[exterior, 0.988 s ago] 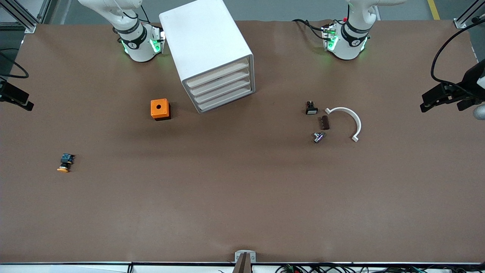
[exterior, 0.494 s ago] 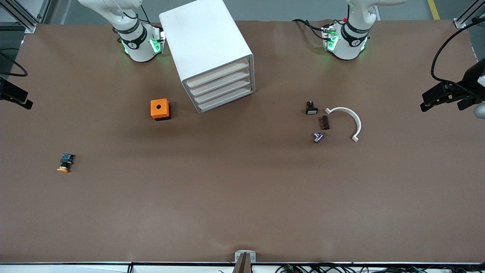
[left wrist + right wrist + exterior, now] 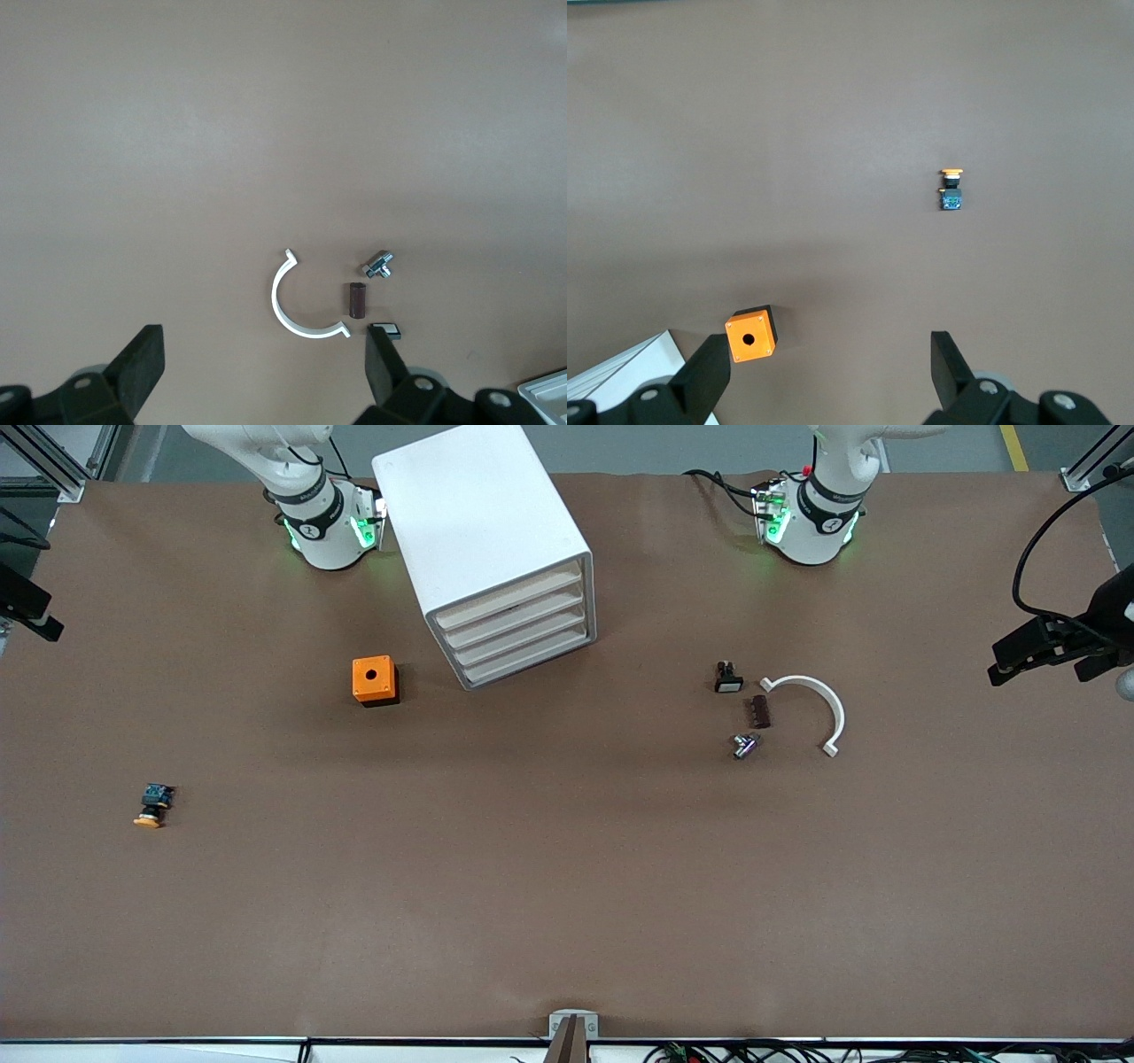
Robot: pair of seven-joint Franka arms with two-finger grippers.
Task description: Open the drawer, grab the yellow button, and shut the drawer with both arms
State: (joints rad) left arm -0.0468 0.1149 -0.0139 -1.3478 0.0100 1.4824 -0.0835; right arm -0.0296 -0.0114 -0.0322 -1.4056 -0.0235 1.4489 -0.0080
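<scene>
The white cabinet [image 3: 483,540] stands between the arm bases, and each drawer [image 3: 518,627] in its front is pushed in. The button [image 3: 151,805] lies on its side on the brown table toward the right arm's end, also seen as button [image 3: 951,188]. My right gripper [image 3: 31,615] hangs high over that end's edge; in its wrist view the right gripper [image 3: 831,372] is open and holds nothing. My left gripper [image 3: 1035,671] hovers high over the left arm's end; its wrist view shows the left gripper [image 3: 263,367] open and holding nothing.
An orange box [image 3: 374,680] with a round hole sits beside the cabinet. Toward the left arm's end lie a white curved clip [image 3: 811,707], a brown cylinder [image 3: 759,711], a metal fitting [image 3: 744,745] and a small black part [image 3: 728,679] with a white face.
My right gripper has slid along the table's end toward the arm bases, showing less in the front view. The left gripper has hardly moved. Nothing on the table moved.
</scene>
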